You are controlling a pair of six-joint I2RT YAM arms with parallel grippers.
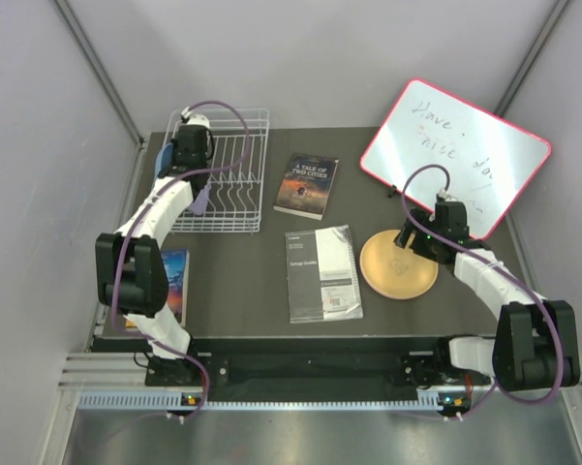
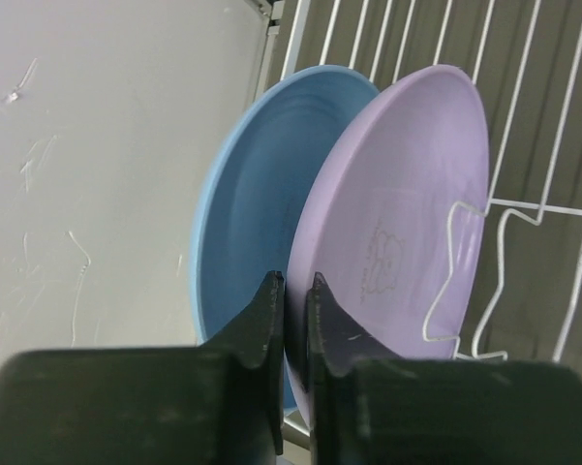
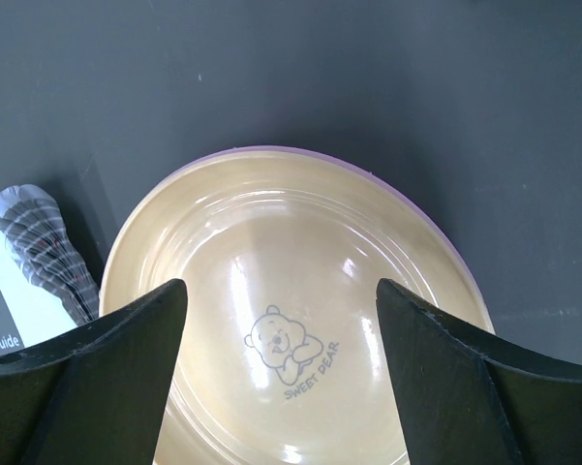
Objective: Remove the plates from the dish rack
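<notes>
The white wire dish rack (image 1: 234, 174) stands at the back left. A lavender plate (image 2: 407, 213) and a blue plate (image 2: 247, 223) stand on edge in it, side by side. My left gripper (image 2: 294, 286) is shut on the lavender plate's near rim, with one finger between the two plates. From above, the left gripper (image 1: 186, 167) is at the rack's left end. An orange-tan plate (image 1: 398, 264) lies flat on the table at the right, with a thin purple rim (image 3: 271, 150) showing under it. My right gripper (image 3: 281, 286) hangs open just above it, empty.
A red-framed whiteboard (image 1: 452, 155) lies at the back right. A dark book (image 1: 306, 185) lies beside the rack, a setup guide booklet (image 1: 322, 272) lies left of the tan plate, and another book (image 1: 174, 281) lies at the front left. The rack's wires (image 2: 523, 97) stand close to the lavender plate.
</notes>
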